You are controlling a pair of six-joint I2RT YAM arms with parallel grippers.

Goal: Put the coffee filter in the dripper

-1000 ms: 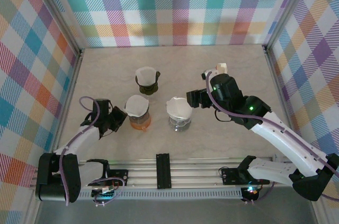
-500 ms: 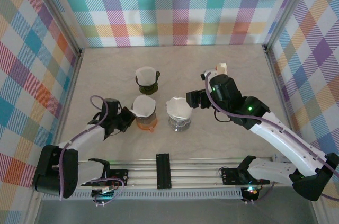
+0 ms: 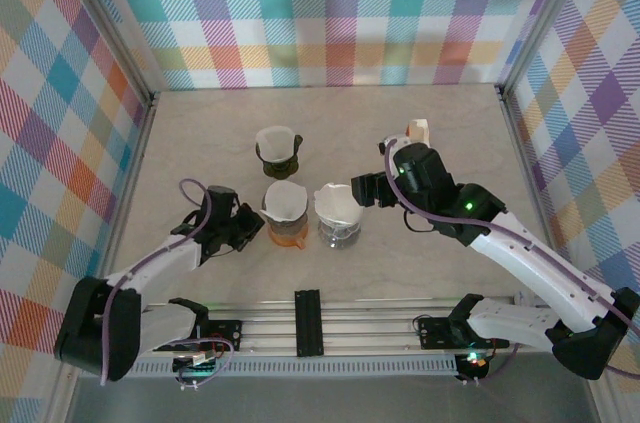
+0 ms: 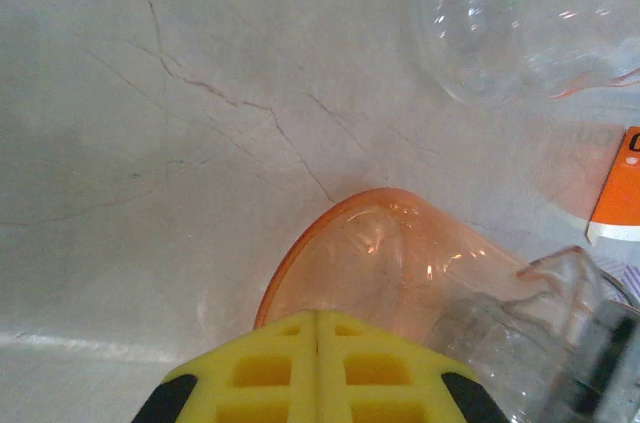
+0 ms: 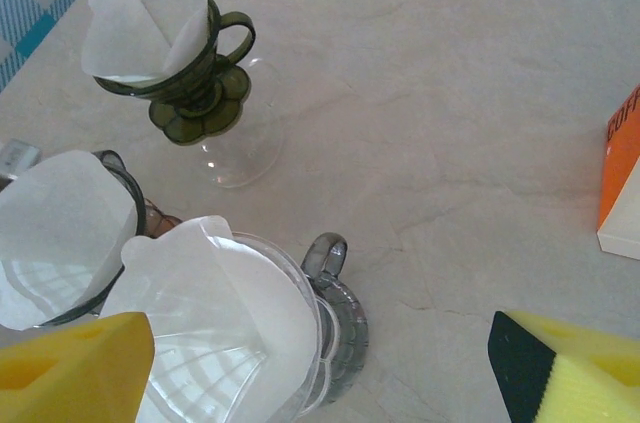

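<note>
Three drippers stand mid-table, each with a white paper filter in it: a green one (image 3: 277, 153), an orange one (image 3: 287, 215) and a clear one (image 3: 338, 215). My left gripper (image 3: 240, 231) is shut with nothing held, its yellow fingertips (image 4: 280, 363) right against the orange dripper's base (image 4: 390, 263). My right gripper (image 3: 365, 190) hangs open just right of the clear dripper, whose filter (image 5: 215, 313) sits between and below its fingers (image 5: 75, 373). In the right wrist view the green dripper (image 5: 165, 53) is farther back and the orange dripper's filter (image 5: 55, 228) is at left.
A small orange and white box (image 3: 418, 130) lies behind my right arm, seen at the right edge (image 5: 622, 178) of the right wrist view. The orange and clear drippers stand almost side by side. Plaid walls (image 3: 60, 143) close in the table on three sides.
My left gripper has travelled right along the table, and the orange dripper has slid right with it, closer to the clear dripper. The right arm has barely moved.
</note>
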